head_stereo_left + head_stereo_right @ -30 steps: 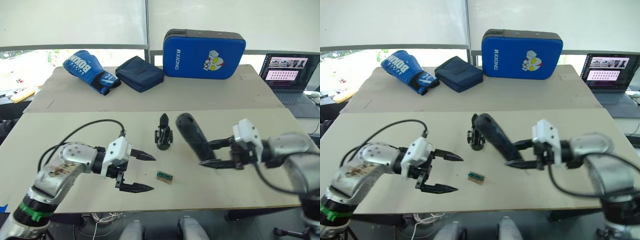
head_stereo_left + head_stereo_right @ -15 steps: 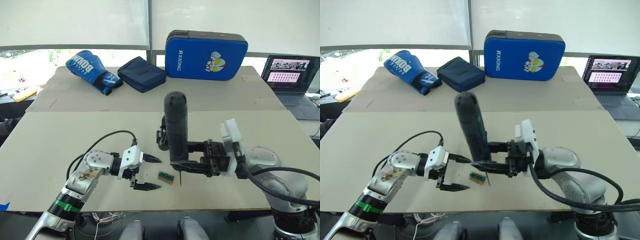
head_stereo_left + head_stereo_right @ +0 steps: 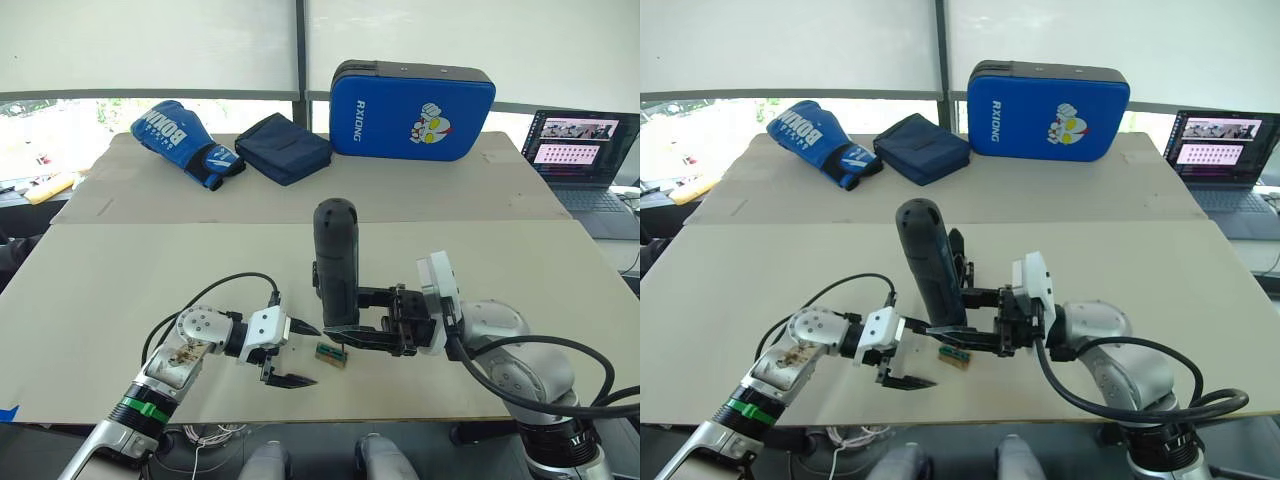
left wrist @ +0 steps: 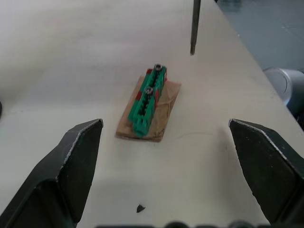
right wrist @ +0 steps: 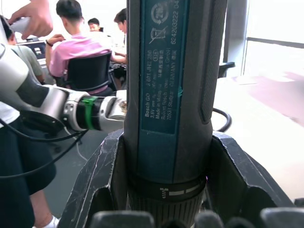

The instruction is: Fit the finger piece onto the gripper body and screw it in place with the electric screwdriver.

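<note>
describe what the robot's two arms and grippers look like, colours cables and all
Both arms are silver-grey metal with rounded joint housings. Each ends in a white wrist block carrying the left gripper and right gripper, both with two black pointed fingers. A black cable loops along each forearm. The left arm has a green band near the elbow and a worn, brownish patch on its joint.

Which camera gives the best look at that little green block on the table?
The left wrist view: the green block lies close up between the open left gripper fingers, two screw heads visible on top. In both eye views it is a small speck below the electric screwdriver.
</note>
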